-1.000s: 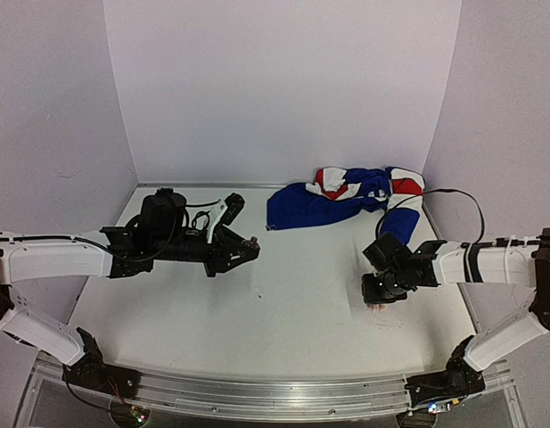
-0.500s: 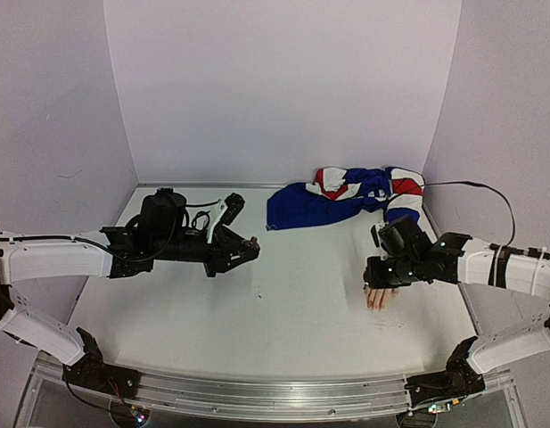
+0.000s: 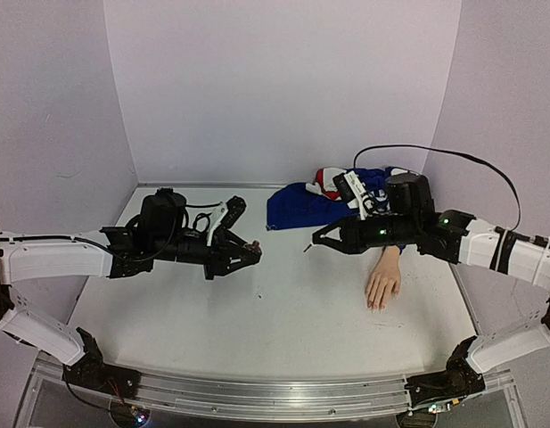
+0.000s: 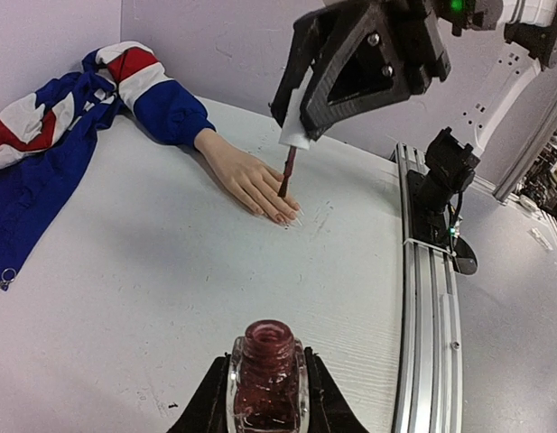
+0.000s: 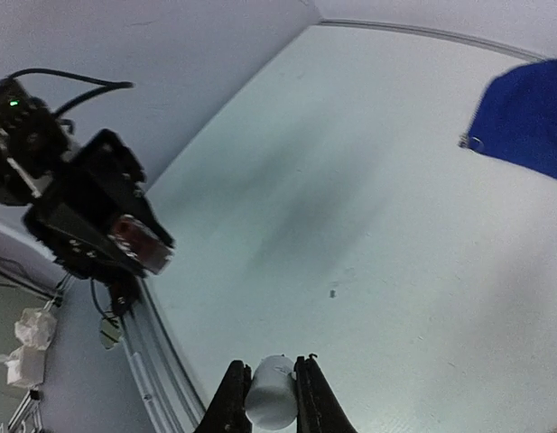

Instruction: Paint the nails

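- Nails [image 4: 283, 216] sit at the fingertips of the pale mannequin hand [image 3: 382, 283], which lies flat on the white table [image 3: 283, 330], right of centre in the top view. Its fingers point toward the bottom edge of the frame.
- You cannot read any writing on the things in view; whatever marking the bottle may carry is too small to tell.
- Your right gripper [image 3: 324, 239] is clenched on the white cap [image 5: 269, 401] of the polish. The thin dark brush [image 4: 285, 173] hangs down from the cap.
- In the top view that gripper hangs up and to the left of the hand, with the brush tip over bare table, apart from the nails. In the left wrist view the brush only lines up in front of the fingers.
- Your left gripper [image 3: 248, 250] is left of centre, well apart from the hand. It grips the open nail-polish bottle [image 4: 267, 379] upright, and the glass shows dark red, glittery polish.
- Seen from the left wrist, the nails are tiny, and some show a dark reddish tint. You cannot tell how many.
- A blue sleeve [image 4: 170, 108] covers the wrist and runs into a rumpled blue, red and white garment [image 3: 319, 201] at the back wall.
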You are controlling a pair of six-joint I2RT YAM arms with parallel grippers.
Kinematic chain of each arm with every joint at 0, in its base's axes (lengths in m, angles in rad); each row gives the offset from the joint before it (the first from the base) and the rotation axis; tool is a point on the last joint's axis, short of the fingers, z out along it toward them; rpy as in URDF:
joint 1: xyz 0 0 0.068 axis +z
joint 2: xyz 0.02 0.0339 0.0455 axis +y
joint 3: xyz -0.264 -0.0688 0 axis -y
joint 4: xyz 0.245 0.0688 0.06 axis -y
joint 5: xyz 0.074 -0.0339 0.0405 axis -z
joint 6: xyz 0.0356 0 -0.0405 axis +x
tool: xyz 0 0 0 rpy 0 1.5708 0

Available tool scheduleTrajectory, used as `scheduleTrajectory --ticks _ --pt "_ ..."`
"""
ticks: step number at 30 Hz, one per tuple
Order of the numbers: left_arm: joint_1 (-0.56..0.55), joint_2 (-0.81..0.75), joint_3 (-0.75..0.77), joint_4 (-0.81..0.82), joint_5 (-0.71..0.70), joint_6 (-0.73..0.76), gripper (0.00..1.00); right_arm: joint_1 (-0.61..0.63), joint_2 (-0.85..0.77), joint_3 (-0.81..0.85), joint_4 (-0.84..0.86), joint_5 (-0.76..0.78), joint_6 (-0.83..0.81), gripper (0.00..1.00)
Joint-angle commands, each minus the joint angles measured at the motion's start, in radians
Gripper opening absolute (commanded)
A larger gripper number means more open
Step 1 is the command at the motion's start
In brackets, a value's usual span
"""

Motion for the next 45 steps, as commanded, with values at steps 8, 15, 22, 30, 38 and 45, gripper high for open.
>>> scheduleTrajectory --ticks 8,15,22,30,38,45 --pt "-0.015 -0.023 0.006 -0.004 0.080 0.160 0.00 0.085 0.087 0.191 0.103 -0.307 -0.078 0.00" --pt "-0.021 -0.024 0.008 -0.035 0.097 0.189 0.00 0.152 0.154 0.257 0.062 -0.241 -0.109 0.00" --pt "-0.027 -0.030 0.008 -0.051 0.101 0.199 0.00 0.160 0.186 0.286 0.053 -0.214 -0.108 0.00" --pt "-0.035 -0.025 0.014 -0.056 0.109 0.201 0.00 0.165 0.217 0.304 0.040 -0.180 -0.112 0.00" --pt "-0.035 -0.025 0.017 -0.057 0.109 0.199 0.00 0.169 0.225 0.296 0.037 -0.190 -0.112 0.00" --pt "-0.035 -0.023 0.020 -0.058 0.108 0.200 0.00 0.174 0.234 0.297 0.031 -0.199 -0.114 0.00"
